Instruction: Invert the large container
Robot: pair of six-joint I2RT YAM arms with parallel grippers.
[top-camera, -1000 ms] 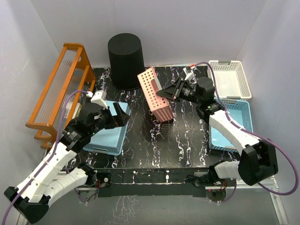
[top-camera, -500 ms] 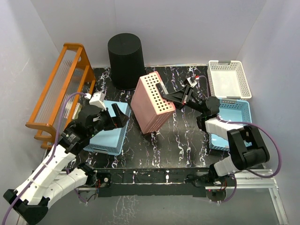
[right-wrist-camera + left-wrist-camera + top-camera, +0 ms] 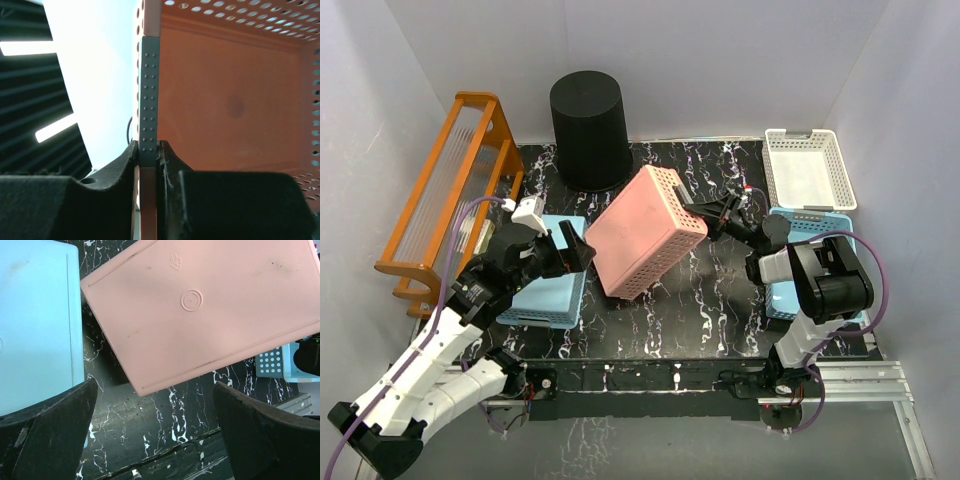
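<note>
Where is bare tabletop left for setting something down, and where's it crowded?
Bare: the table's front strip between the left blue basket and right blue basket, in front of the pink basket; the back strip between black bucket and white basket. Crowded: the left, with orange rack and left claw.

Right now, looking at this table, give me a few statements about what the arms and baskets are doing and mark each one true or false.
1. The right tool is shut on the pink basket, pinching one wall. True.
2. The left tool grips the black bucket. False: it is open and holds nothing; the bucket stands apart at the back.
3. The pink basket is tilted, its solid bottom facing the top camera. True.
4. The white basket sits in the orange rack. False: it sits at the back right, while the rack is on the left.
</note>
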